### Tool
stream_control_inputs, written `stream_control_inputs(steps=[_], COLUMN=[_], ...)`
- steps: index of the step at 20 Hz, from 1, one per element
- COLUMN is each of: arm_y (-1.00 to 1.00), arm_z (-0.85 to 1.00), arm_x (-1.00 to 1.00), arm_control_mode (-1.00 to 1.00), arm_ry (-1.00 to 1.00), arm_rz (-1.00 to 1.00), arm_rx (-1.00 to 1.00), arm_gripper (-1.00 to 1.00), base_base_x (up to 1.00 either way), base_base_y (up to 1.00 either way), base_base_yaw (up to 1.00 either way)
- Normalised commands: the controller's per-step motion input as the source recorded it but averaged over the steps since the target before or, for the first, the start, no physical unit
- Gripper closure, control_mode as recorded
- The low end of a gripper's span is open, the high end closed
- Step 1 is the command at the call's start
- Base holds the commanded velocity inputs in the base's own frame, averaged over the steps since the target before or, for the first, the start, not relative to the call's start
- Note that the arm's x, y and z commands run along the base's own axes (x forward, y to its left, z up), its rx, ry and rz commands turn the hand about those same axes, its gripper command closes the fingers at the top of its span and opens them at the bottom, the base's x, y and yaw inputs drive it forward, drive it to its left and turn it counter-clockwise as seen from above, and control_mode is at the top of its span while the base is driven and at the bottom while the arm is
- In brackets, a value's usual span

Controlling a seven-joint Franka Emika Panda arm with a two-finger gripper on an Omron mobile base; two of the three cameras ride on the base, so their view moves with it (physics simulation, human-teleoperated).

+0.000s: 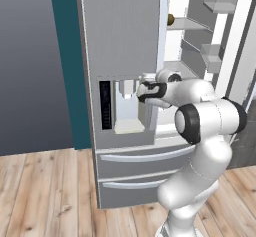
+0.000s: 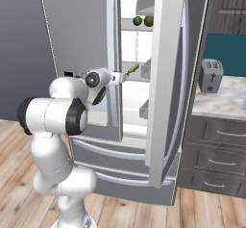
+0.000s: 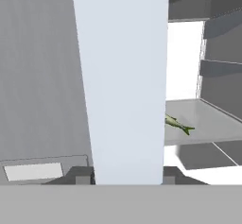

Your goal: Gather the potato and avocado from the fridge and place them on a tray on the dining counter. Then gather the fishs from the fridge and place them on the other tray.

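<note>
Now my gripper (image 3: 127, 178) is straddling the long pale handle (image 3: 125, 76) of the fridge's (image 1: 120, 26) left door, one dark tip showing on each side of the bar at the bottom of the hand view. The tips are sitting close against the bar, but I cannot tell whether they are clamping it or just flanking it.

From the right base view my wrist is reaching across the left door's inner edge, level with the middle shelf. The right door (image 2: 166, 82) is already standing wide open; the left one is looking shut or nearly so. I judge I am working on opening this door, so the gathering itself is not started as far as I can see.

One fish (image 3: 178, 124) is lying on the grey middle shelf (image 3: 208, 119), near its front edge, just beyond the handle. On the upper shelf, at its front edge, a dark green round thing that I take for the avocado (image 2: 138, 20) is sitting just beside a brownish round one, likely the potato (image 2: 149, 20). The second fish I am not making out.

Neither tray nor the dining counter is in sight, so nothing is showing as delivered; all four items appear left to move.

Around: the dispenser panel (image 1: 125, 108) on the left door is just beside my wrist, two drawers (image 1: 142, 168) below, and a toaster (image 2: 210, 75) on the marbled side counter (image 2: 226, 102) right of the fridge. The left door is screening much of the shelves from my hand.
</note>
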Motion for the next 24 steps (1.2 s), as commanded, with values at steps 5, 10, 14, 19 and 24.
stream_control_inputs(steps=[5,10,14,19,24], arm_y=[0.20,0.18,0.21,0.16,0.27], arm_z=[0.48,0.57,0.80,0.82,0.72], arm_x=[-0.14,-0.14,-0.45,-0.84,-0.90], arm_control_mode=[-1.00,-1.00,-1.00,-1.00,-1.00], arm_ry=[-0.14,-0.01,0.00,0.03,0.09], arm_rz=[0.00,0.00,0.00,0.00,0.02], arm_rx=[0.01,0.05,0.06,0.03,0.00], arm_gripper=[1.00,1.00,1.00,1.00,1.00], base_base_x=[0.00,0.00,0.00,0.00,0.00], base_base_y=[0.00,0.00,0.00,0.00,0.00], base_base_yaw=[0.00,0.00,0.00,0.00,0.00])
